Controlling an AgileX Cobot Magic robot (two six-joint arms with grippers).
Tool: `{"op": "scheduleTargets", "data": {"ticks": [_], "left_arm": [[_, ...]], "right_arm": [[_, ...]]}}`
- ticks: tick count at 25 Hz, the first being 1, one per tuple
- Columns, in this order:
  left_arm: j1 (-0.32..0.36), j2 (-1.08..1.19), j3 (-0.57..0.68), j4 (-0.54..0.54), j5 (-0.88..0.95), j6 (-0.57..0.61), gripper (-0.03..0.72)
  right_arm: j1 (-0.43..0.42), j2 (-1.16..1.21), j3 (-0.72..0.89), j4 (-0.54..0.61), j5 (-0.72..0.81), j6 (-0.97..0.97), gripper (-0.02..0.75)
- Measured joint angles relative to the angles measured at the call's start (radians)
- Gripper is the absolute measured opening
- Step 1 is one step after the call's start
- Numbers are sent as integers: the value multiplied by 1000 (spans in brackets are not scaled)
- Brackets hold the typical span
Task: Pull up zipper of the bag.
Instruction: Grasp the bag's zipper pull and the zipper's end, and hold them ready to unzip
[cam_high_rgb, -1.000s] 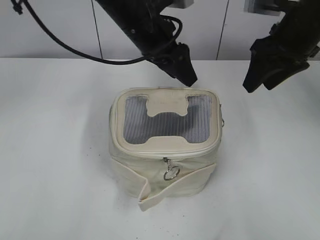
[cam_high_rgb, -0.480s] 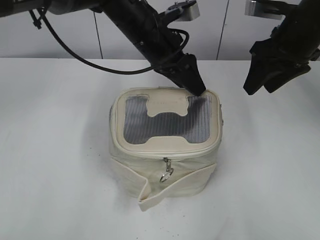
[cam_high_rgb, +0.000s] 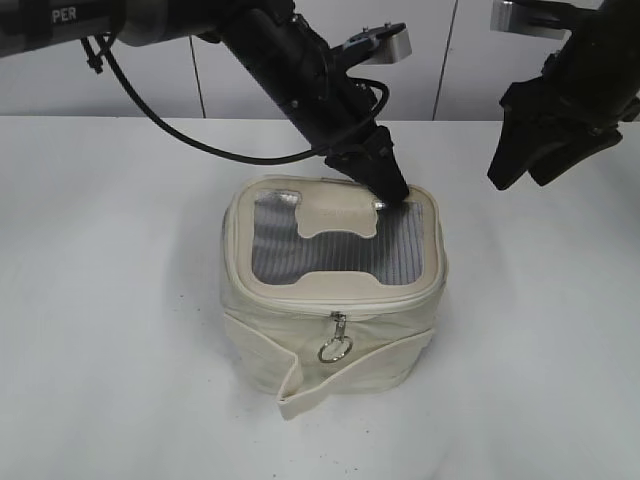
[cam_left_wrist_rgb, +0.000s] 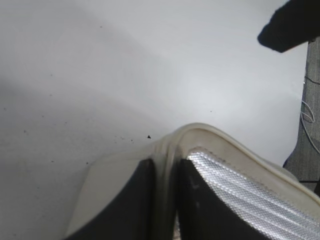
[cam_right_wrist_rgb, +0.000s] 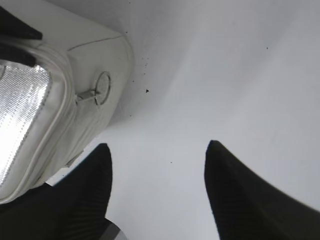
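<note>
The left gripper (cam_high_rgb: 388, 190) hides the bag's (cam_high_rgb: 330, 300) rear rim. In the wrist views the bag is cut off at the edges, and both grippers' fingers (cam_right_wrist_rgb: 235, 200) run off the bottom.

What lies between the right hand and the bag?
Only bare white table. The right wrist view shows the right hand open over it, apart from the bag, whose side ring pull faces it.

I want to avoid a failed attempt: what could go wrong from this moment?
The left gripper straddles the bag's top rim at the back corner, so it may squash or tip the bag rather than steady it. The zipper's pull on the side lies flat against the wall, and the open right gripper hangs apart from it, so it could miss the small ring.
</note>
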Motion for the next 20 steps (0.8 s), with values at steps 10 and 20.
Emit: {"op": "scheduleTargets", "data": {"ticks": [10, 20], "left_arm": [[-7, -32, 1, 77, 5, -3, 64], [-4, -60, 4, 100, 20, -3, 63]], "right_arm": [[0, -124, 217, 5, -33, -93, 438], [0, -229, 500, 234, -348, -473, 407]]}}
